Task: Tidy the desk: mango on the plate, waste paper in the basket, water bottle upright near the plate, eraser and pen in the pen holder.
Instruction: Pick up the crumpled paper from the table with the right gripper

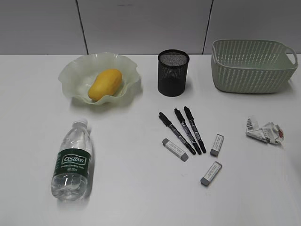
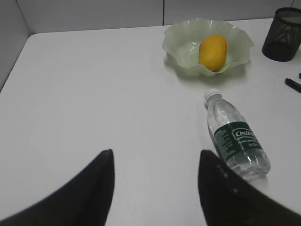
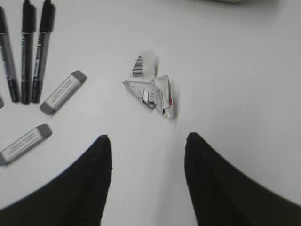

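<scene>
The yellow mango (image 1: pixel 105 84) lies in the pale green plate (image 1: pixel 75 70) at the back left. In front of it the water bottle (image 1: pixel 72 160) lies on its side on the desk (image 1: pixel 131 197). Three black pens (image 1: pixel 186 129) and three grey-tipped erasers (image 1: pixel 175 149) lie mid-desk, before the black mesh pen holder (image 1: pixel 173 73). At the right lies the waste paper (image 1: pixel 265 132), with the basket (image 1: pixel 251 70) behind it. My left gripper (image 2: pixel 155 157) is open, left of the bottle (image 2: pixel 235 139). My right gripper (image 3: pixel 148 141) is open, short of the paper (image 3: pixel 153 92). Neither gripper shows in the exterior view.
A grey panelled wall (image 1: pixel 141 23) runs along the desk's back edge. The desk's left edge (image 2: pixel 14 61) shows in the left wrist view. Bare tabletop lies between the bottle and the pens.
</scene>
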You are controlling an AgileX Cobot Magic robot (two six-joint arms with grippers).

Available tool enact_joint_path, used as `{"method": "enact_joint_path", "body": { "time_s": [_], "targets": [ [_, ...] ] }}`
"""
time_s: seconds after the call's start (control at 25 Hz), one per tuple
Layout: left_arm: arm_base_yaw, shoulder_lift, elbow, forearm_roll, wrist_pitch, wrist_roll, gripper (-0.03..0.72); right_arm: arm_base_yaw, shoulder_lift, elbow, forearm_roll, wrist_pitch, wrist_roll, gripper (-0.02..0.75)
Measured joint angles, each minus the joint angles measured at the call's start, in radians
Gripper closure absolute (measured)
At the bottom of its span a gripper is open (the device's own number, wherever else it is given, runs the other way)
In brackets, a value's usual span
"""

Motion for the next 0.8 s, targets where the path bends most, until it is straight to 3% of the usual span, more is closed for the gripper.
{"method": "enact_joint_path", "body": {
  "time_s": [0.2,0.48,0.56,0.64,0.68,0.8],
  "targets": [
    [0.000,0.000,0.000,-0.001,0.000,0.000,0.272,0.000,0.389,-0.140,-0.017,-0.074,0.024,0.289],
    [0.000,0.000,0.000,-0.001,0.000,0.000,0.274,-0.001,0.725,-0.272,-0.050,-0.123,0.077,0.299],
    [0.000,0.000,0.000,-0.001,0.000,0.000,0.281,-0.001,0.783,-0.290,-0.078,-0.128,0.113,0.394],
    [0.000,0.000,0.000,-0.001,0.000,0.000,0.293,-0.001,0.803,-0.300,-0.096,-0.128,0.159,0.603],
    [0.000,0.000,0.000,-0.001,0.000,0.000,0.299,0.000,0.796,-0.302,-0.100,-0.133,0.168,0.657],
    [0.000,0.000,0.000,-0.001,0.000,0.000,0.312,0.008,0.710,-0.300,-0.107,-0.181,0.186,0.725]
  ]
}}
